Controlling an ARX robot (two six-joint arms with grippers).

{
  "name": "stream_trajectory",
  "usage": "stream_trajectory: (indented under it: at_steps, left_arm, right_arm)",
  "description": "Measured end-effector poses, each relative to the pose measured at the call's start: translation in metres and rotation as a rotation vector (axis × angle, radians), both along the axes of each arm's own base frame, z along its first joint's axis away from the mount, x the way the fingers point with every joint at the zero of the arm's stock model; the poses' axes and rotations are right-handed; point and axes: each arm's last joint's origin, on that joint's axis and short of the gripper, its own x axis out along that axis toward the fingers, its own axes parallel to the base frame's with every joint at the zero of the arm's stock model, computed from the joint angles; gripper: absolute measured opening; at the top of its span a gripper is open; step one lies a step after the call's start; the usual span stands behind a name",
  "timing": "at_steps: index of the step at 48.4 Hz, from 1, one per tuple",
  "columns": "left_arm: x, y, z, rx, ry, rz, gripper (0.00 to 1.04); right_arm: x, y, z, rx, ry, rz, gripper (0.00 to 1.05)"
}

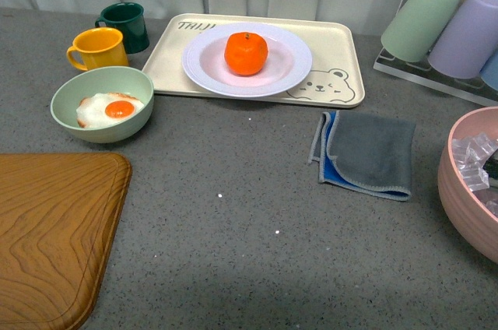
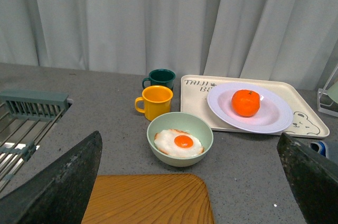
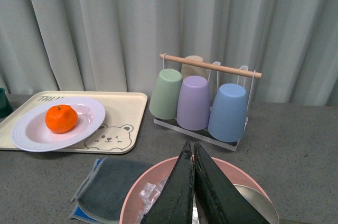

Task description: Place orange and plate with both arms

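Grey bench: the orange (image 1: 246,53) sits loose in the plate (image 1: 288,73) on the bear tray (image 1: 342,50); left claw (image 2: 190,182) apart, right claw (image 3: 193,187) together; we expect any tilted lift rolls it off.

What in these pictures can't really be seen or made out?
- Pink bowl: cut by the front view's edge; in the right wrist view the shut right fingers cover its middle, so its clear contents stay unidentifiable.
- Tray lettering: its exact wording is unclear.
- Both arms: absent from the front view.
- Wooden board: cropped by the frame in the front and left wrist views.
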Motion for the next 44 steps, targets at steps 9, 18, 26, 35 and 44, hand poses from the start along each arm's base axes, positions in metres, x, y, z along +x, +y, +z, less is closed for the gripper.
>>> stream_trajectory:
  at_steps: [9,18,26,35,44]
  left_arm:
    - [0.000,0.000,0.000,0.000,0.000,0.000,0.98]
    - [0.000,0.000,0.000,0.000,0.000,0.000,0.98]
    - [0.000,0.000,0.000,0.000,0.000,0.000,0.98]
    - [0.000,0.000,0.000,0.000,0.000,0.000,0.98]
    - [0.000,0.000,0.000,0.000,0.000,0.000,0.98]
  right_arm:
    - [-0.004,0.000,0.000,0.000,0.000,0.000,0.01]
    - [-0.008,0.000,0.000,0.000,-0.001,0.000,0.01]
    - [-0.010,0.000,0.000,0.000,-0.001,0.000,0.01]
    - [-0.021,0.000,-0.003,0.000,0.002,0.002,0.01]
    - [-0.021,0.000,-0.003,0.000,0.005,0.002,0.01]
